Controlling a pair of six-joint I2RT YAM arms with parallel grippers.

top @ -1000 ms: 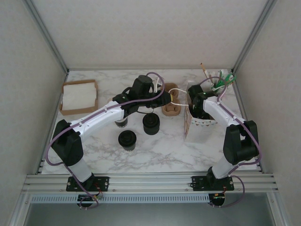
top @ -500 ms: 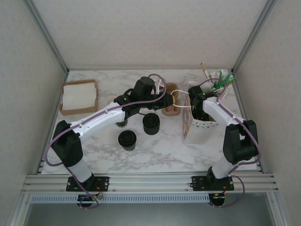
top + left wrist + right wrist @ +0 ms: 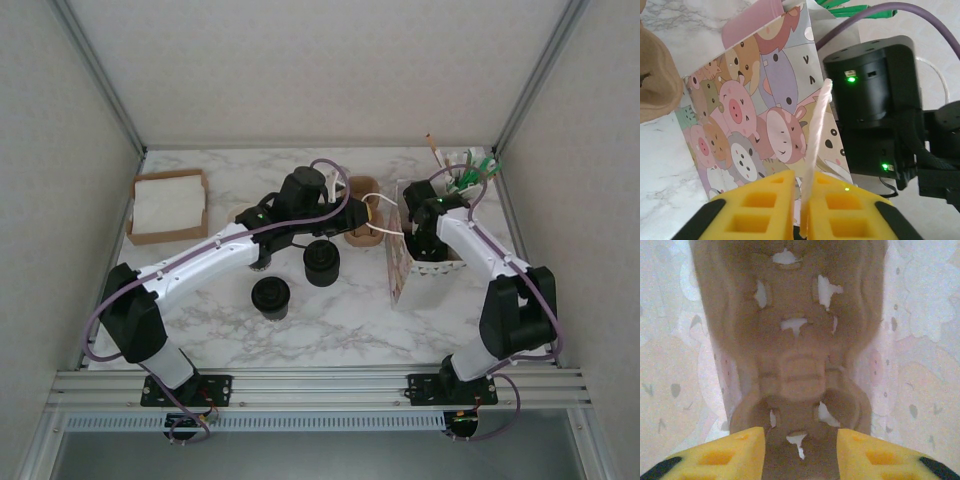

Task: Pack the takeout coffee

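Unmoved since a second ago, the takeout coffee (image 3: pixel 271 297) stands upright on the marble tabletop (image 3: pixel 330 335) at lower centre of the overhead frame, well apart from the bag. My left arm has barely moved, the pulp cup carrier (image 3: pixel 362 225) still in view beside it on the table, and the cartoon-animal paper bag (image 3: pixel 404 272), right of centre, stands straighter. Just up and right of the coffee sits a dark lid-topped shape (image 3: pixel 321 262); cup or lid stack, I can't tell. The left gripper (image 3: pixel 801 177) has its yellow fingers nearly together with the bag's white cord handle (image 3: pixel 817 120) running between them; whether they pinch it I cannot tell. The right gripper (image 3: pixel 800 432) is down inside the bag, fingers apart, over a second pulp carrier (image 3: pixel 797 365) lying in there. My read is that this carrier is being let go. I'd lift the right arm straight up, clear of its holes and the paper walls, and keep the mouth pulled open by the cord. Then I'd take the coffee by its body below the lid, upright.
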